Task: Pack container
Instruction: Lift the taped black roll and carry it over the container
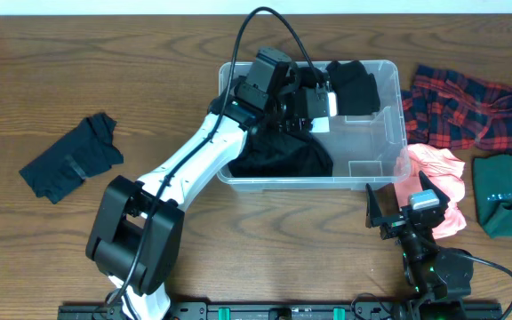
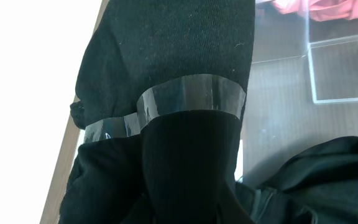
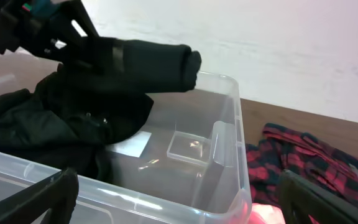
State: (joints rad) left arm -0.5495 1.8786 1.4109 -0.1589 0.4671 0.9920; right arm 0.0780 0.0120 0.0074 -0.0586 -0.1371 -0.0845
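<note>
The clear container [image 1: 402,124] stands right of the table's middle. My left gripper [image 1: 314,102] is over its far half, shut on a rolled black garment [image 1: 356,84] bound with a clear tape band [image 2: 191,96]. The roll juts toward the far right corner and hides the fingers in the left wrist view. The right wrist view shows the left gripper [image 3: 73,43] holding the roll [image 3: 160,62] above the container [image 3: 229,87]. A loose black garment [image 1: 283,160] lies in the container's left half. My right gripper [image 1: 401,206] is open and empty outside the front right corner.
A black garment [image 1: 69,160] lies at the table's left. A red plaid cloth [image 1: 469,107], a pink cloth [image 1: 438,173] and a green cloth [image 1: 505,191] lie right of the container. A white label [image 3: 132,144] shows on the container's bottom.
</note>
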